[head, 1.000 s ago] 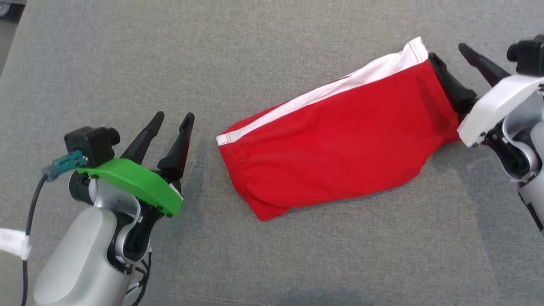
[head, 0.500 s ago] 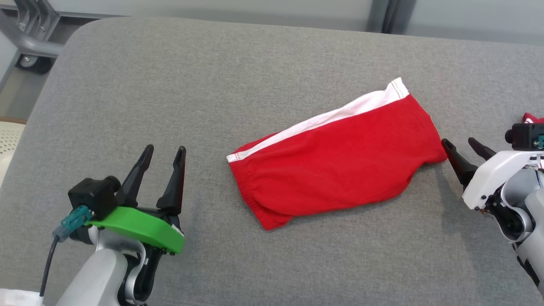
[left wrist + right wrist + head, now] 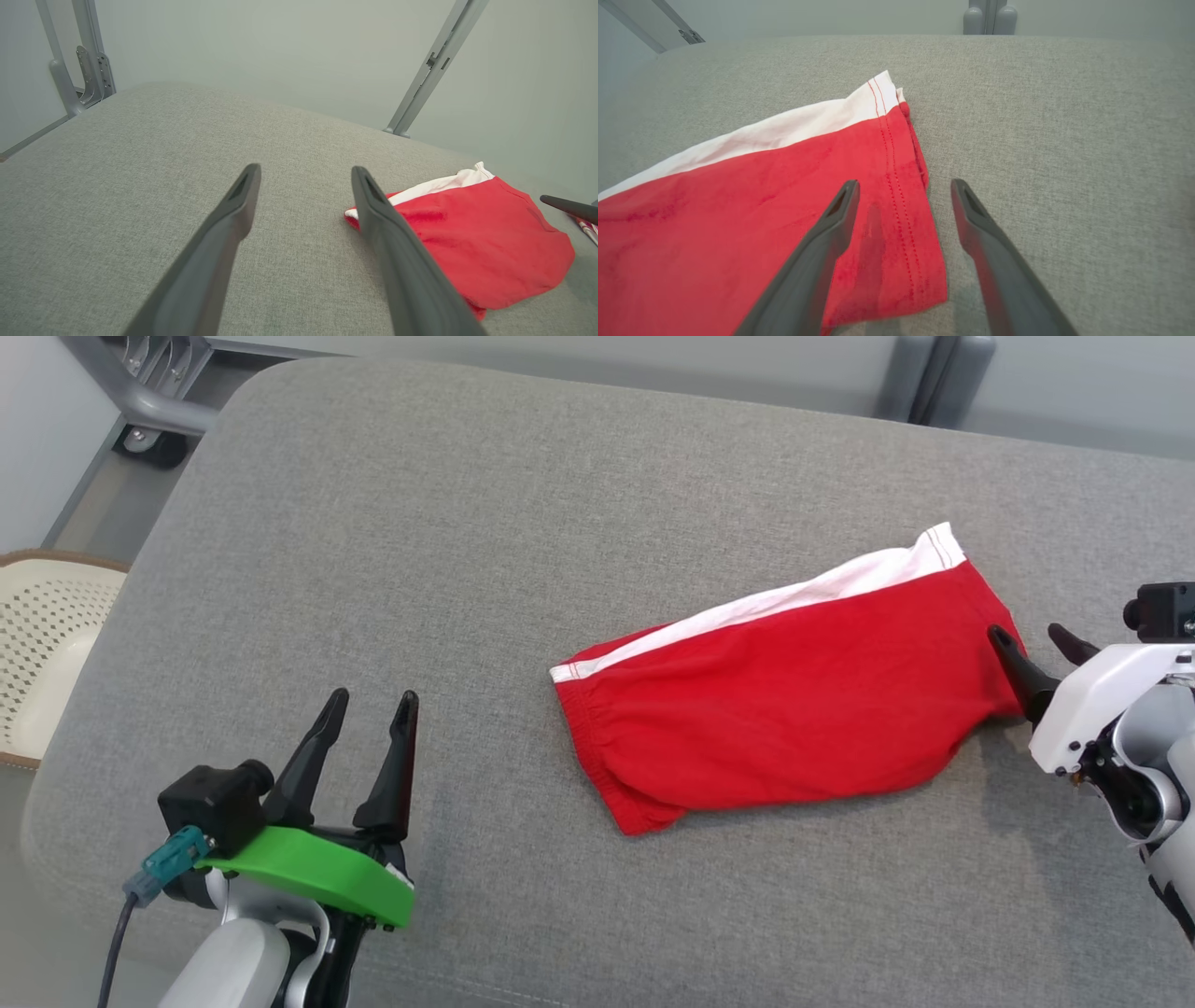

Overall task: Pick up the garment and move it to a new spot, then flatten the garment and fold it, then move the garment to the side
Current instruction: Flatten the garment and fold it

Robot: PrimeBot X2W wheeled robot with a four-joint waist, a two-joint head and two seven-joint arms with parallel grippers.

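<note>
Table (image 3: 467, 523): grey fabric, rounded corners, bearing red garment (image 3: 794, 709).
Room: pale wall (image 3: 280, 46), grey metal posts (image 3: 434, 65), cream perforated basket (image 3: 47, 644) at left.
Claws: left claw (image 3: 373, 694), right claw (image 3: 1025, 631) both released, empty.

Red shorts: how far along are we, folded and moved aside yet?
Done: red shorts look folded in half, lying flat on the grey cushion. In hand: nothing gripped; right pincer open over the leg hem, left pincer open, well apart. Left: likely the move to the side.
</note>
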